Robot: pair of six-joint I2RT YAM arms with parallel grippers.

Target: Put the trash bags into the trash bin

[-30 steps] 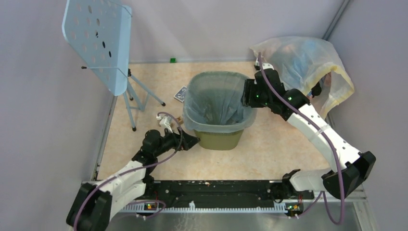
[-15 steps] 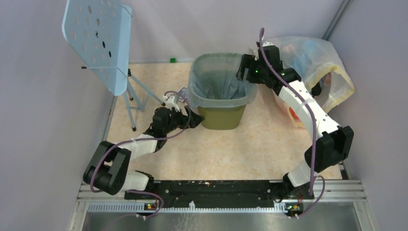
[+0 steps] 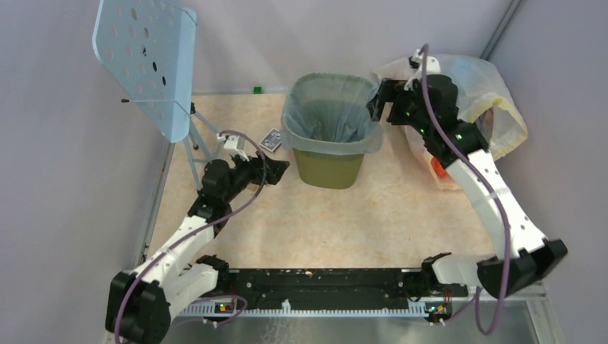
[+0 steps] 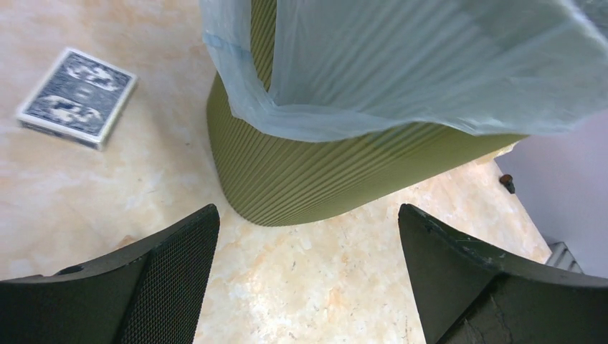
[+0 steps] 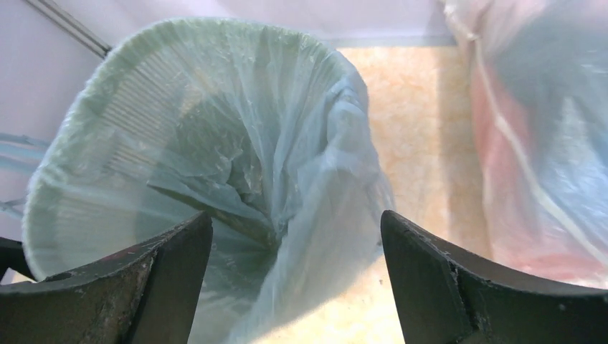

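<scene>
**Bag seated in the bin, both arms let go**

Over the last second the trash bin [image 3: 328, 170] has slid toward the top of the frame. The pale blue trash bag [image 3: 326, 115] lines it, its edge folded over the rim. The left fingers [image 4: 172, 272], spread and empty, have drawn back to the bin's lower left. The right fingers [image 5: 430, 272], also spread, sit by the rim's upper right corner, gripping nothing. The lining looks essentially done.

The beige marbled surface [image 3: 358, 222] also carries a card deck [image 3: 270, 140], a blue music stand [image 3: 147, 57] upper left and a stuffed clear sack [image 3: 466, 86] upper right, between grey walls [image 3: 287, 43].
</scene>
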